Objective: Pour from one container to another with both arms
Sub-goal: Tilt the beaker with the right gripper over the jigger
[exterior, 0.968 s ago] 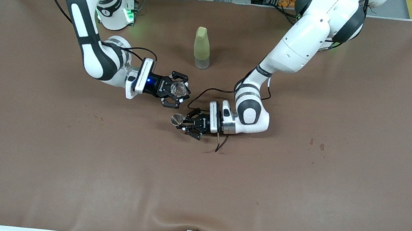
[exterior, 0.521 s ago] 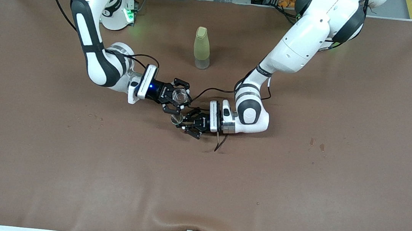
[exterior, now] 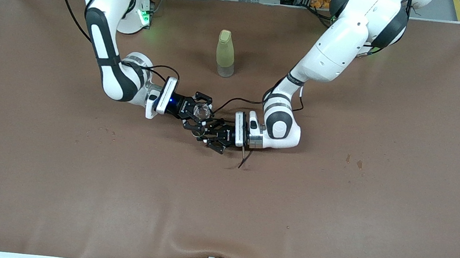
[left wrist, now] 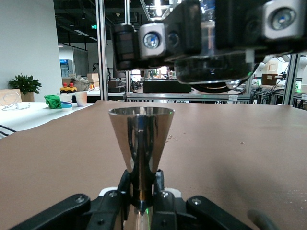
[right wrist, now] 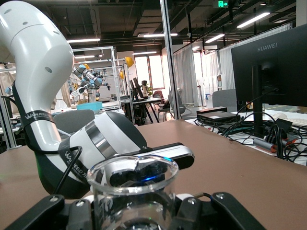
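Item, mid-table: my right gripper [exterior: 198, 110] clenched on the glass beaker [exterior: 201, 109], held over the steel jigger [left wrist: 140, 139] that my left gripper [exterior: 207, 137] clamps; risk I judge: mouths misaligned, spilling onto the tablecloth [exterior: 121, 186].

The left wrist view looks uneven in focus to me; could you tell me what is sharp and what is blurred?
Left wrist view: the metal jigger is sharp, with bright reflections; the right gripper overhead is blurred. Right wrist view: the glass beaker is soft.

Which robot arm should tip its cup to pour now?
Probably the right arm: its gripper holds the clear glass above the metal cup, which the left gripper holds upright underneath.
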You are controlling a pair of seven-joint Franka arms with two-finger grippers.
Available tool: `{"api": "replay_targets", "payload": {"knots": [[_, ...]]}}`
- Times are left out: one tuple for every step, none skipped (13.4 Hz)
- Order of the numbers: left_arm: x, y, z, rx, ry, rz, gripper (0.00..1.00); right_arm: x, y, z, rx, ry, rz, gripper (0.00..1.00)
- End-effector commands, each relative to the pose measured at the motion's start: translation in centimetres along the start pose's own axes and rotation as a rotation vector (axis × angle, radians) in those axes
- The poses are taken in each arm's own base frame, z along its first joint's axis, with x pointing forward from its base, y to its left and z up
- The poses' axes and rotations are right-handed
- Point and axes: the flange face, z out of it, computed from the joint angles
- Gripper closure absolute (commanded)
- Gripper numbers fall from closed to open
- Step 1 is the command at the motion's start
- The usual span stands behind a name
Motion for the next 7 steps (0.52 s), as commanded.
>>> {"api": "replay_targets", "payload": {"knots": [[0.29,0.16,-0.07,0.018,0.028,0.013,1.0,0.17,0.07,0.37,-0.013,0.02,0.003,1.0],[0.29,0.16,-0.07,0.018,0.028,0.013,1.0,0.07,-0.01,0.3,-0.012,0.019,0.011,1.0],[0.28,0.08,-0.14,0.02,0.028,0.012,1.0,-0.03,-0.17,0.26,-0.011,0.018,0.039,1.0],[0.28,0.08,-0.15,0.02,0.028,0.012,1.0,0.08,-0.43,0.29,-0.008,0.021,0.085,1.0],[0.17,0.11,-0.16,0.02,0.027,0.011,1.0,0.44,-0.63,0.49,-0.002,0.027,0.114,1.0],[0.17,0.11,-0.16,0.02,0.027,0.011,1.0,0.56,-0.76,0.38,-0.003,0.028,0.132,1.0],[0.17,0.11,-0.16,0.02,0.027,0.011,1.0,0.63,-0.84,0.29,-0.003,0.027,0.158,1.0]]}}
